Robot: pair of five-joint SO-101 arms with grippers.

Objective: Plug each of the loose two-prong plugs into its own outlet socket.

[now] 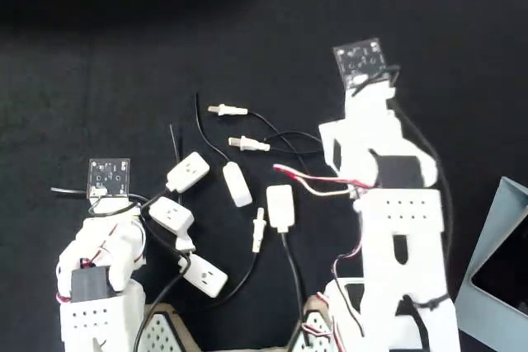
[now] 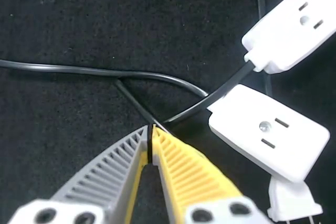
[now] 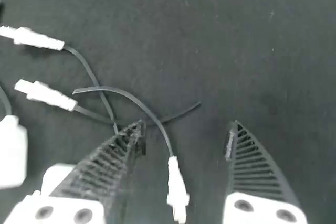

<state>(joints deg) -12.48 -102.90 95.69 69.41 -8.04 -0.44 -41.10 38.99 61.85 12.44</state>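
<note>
While the left arm [image 1: 99,274] sits folded low at the near left corner of the black table [image 1: 82,80], its wrist bent down over the surface, the right arm [image 1: 396,212] stretches far out along the right side with its wrist also tipped down.

The left gripper [image 2: 151,132] has its grey and yellow fingers pressed together. Their tips sit right at a thin black cord [image 2: 79,70], where a branch of it runs in under them. Whether that cord is actually pinched cannot be told. Just beside this gripper lie a near outlet socket [image 2: 268,135] and a far outlet socket [image 2: 294,24], both white and face up, each on its own black lead. A small white plug [image 2: 291,205] lies just beside the near outlet socket, prongs pointing away from it.

The right gripper [image 3: 186,127] holds its black fingers wide apart, well above the table. A loose two-prong plug [image 3: 177,187] lies below the gap between them, touching neither finger, and its cord curves away past the tips.

In the high view, a farther plug [image 1: 227,110] and a nearer plug [image 1: 247,144] lie side by side mid-table, the nearer one close to a white socket block. A front plug [image 1: 258,230] lies just beside a white socket block [image 1: 280,206], unplugged.
</note>
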